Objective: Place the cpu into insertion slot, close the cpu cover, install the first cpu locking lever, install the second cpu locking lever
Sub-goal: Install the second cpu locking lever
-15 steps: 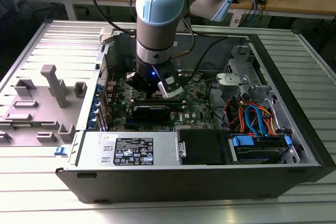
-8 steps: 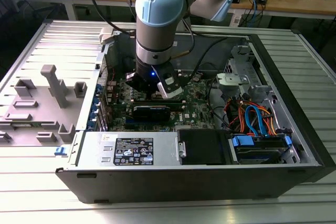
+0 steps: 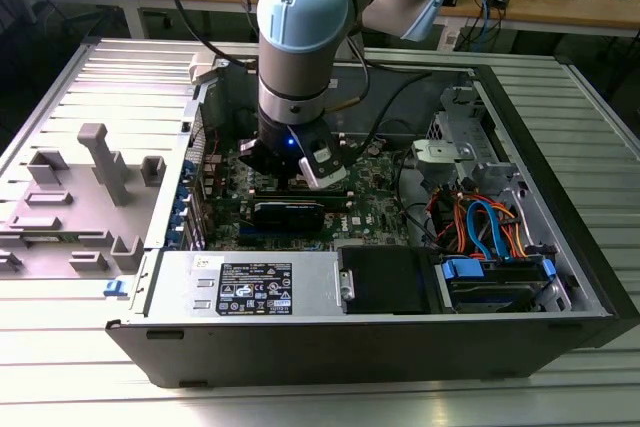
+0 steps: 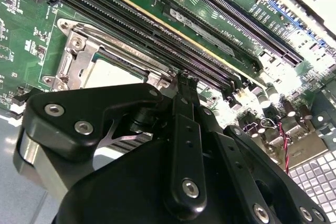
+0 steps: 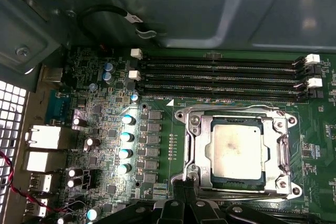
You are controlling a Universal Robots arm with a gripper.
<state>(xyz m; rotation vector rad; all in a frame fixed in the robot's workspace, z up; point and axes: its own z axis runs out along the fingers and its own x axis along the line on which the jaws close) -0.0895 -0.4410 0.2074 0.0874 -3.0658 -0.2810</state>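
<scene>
In the first wrist view the cpu (image 5: 236,150), a dull grey square, lies in the insertion slot (image 5: 286,186). The silver cpu cover (image 5: 198,145) lies flat around it. A thin locking lever (image 5: 231,109) runs along the socket's side nearest the memory slots. My gripper (image 5: 185,184) is shut, its black tips meeting at the socket's edge just beside the cover. In the second wrist view the gripper (image 4: 184,80) hangs over that same edge, with the cpu (image 4: 113,73) and cover (image 4: 79,61) beyond it. In the exterior view the gripper (image 3: 300,169) reaches down into the open computer case.
Long black memory slots (image 5: 220,74) run beside the socket, and a row of capacitors (image 5: 126,137) stands on its other side. The case holds a power supply (image 3: 250,282) and a drive bay with orange and blue cables (image 3: 480,227). Grey fixtures (image 3: 100,162) stand on the exterior view's left.
</scene>
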